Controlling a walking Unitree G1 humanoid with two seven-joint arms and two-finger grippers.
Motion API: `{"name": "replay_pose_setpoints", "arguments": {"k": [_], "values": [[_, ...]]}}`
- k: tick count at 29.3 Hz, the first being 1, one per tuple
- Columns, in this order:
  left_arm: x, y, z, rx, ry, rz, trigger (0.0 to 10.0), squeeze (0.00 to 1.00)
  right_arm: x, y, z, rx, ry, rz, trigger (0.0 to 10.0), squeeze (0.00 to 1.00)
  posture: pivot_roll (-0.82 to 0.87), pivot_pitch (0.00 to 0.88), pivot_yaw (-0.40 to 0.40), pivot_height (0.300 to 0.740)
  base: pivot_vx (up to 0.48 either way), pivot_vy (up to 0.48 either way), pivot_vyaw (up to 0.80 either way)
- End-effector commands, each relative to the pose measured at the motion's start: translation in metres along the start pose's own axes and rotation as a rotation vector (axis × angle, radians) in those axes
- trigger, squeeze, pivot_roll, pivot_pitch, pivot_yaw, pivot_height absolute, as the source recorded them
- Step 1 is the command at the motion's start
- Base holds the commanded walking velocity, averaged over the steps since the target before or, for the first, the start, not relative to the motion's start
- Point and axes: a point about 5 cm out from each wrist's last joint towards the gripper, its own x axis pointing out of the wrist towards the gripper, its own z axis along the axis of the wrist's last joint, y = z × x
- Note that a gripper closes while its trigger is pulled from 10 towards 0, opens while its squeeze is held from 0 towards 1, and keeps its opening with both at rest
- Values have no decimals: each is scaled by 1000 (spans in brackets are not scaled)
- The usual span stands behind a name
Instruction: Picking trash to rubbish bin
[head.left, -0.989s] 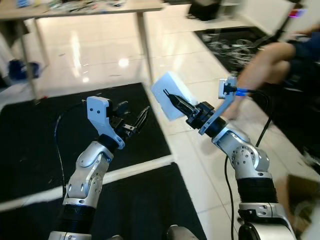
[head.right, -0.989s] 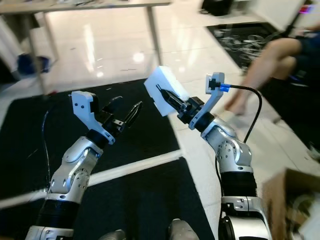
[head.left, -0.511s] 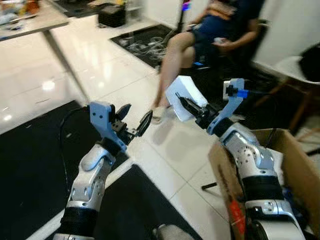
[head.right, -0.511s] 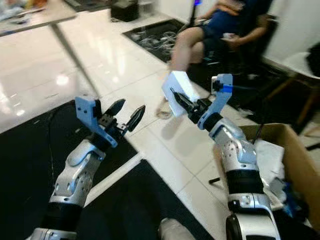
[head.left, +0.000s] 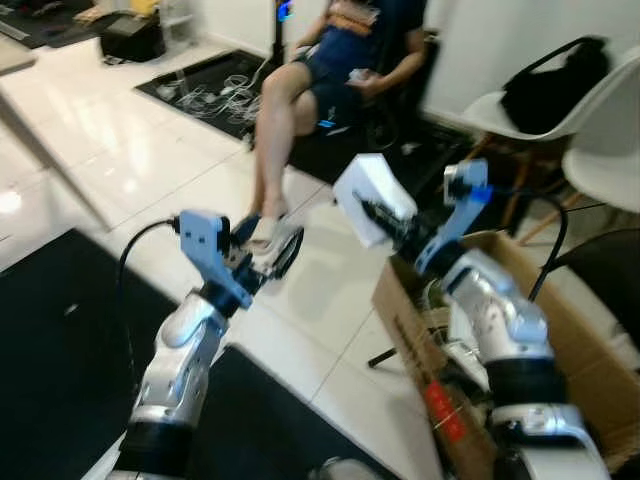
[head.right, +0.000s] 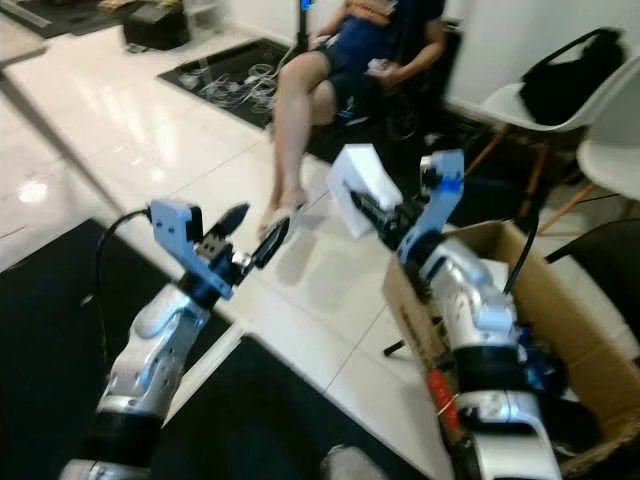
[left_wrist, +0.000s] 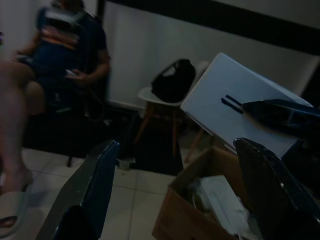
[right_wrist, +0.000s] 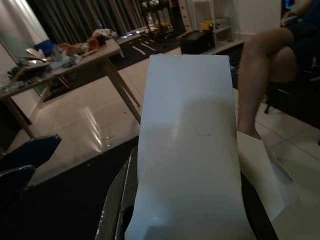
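Holding a white box (head.left: 372, 199) in the right gripper (head.left: 385, 216), fingers closed on it, at upper centre of the head views. Box now hanging just beyond the far left corner of the open cardboard bin (head.left: 560, 330); half a second ago the bin was sitting lower right and farther off. Whole picture shifting across the earlier frames, so camera turning rather than things moving: one second back, black mat and table legs filling the background; now white tile floor (head.left: 120, 170) and black mat (head.left: 50, 330) at lower left.

Left gripper (head.left: 265, 250) raised at centre left, fingers spread apart, gripping nothing, same posture as in both earlier pairs.

Bin showing crumpled white material (head.right: 497, 275) and dark items inside. Seated person (head.left: 340, 60) at top centre, closer to frame centre than before, one foot in a sandal (head.left: 262, 234) on the tile behind the left gripper. White chair (head.left: 540, 110) with black bag (head.left: 555, 80) entering at upper right.

Right wrist view: box (right_wrist: 190, 150) covering the middle, table (right_wrist: 75, 60) behind.
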Motion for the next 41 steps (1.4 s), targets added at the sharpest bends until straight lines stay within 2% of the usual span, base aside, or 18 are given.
{"name": "replay_pose_setpoints", "arguments": {"k": [1, 12, 18, 23, 26, 36, 41], "values": [[-2, 1, -3, 10, 14, -6, 10000, 0, -1, -2, 0, -26, 5, -6, 10000, 0, -61, 0, -26, 740, 0, 0, -800], [-2, 1, -3, 10, 8, -8, 10000, 0, -4, -8, 1, -172, 60, -37, 10000, 0, -60, 0, -26, 740, 0, 0, -800], [-2, 1, -3, 11, 7, -9, 10000, 0, -9, -23, 7, -253, 87, -112, 10000, 0, -60, 0, -26, 740, 0, 0, -800], [-2, 1, -3, 13, 7, -10, 10000, 0, -19, -43, 14, -381, 158, -234, 10000, 0, -58, 0, -27, 740, 0, 0, -800], [-2, 1, -3, 13, 6, -11, 10000, 0, -20, -47, 15, -402, 178, -260, 10000, 0, -58, 0, -27, 740, 0, 0, -800], [-2, 1, -4, 11, 8, -12, 10000, 0, -23, -51, 11, -456, 247, -242, 10000, 0, -59, 0, -28, 740, 0, 0, -800], [-2, 1, -5, 9, 9, -13, 10000, 0, -26, -45, 5, -494, 276, -155, 10000, 0, -60, 0, -28, 740, 0, 0, -480]]}}
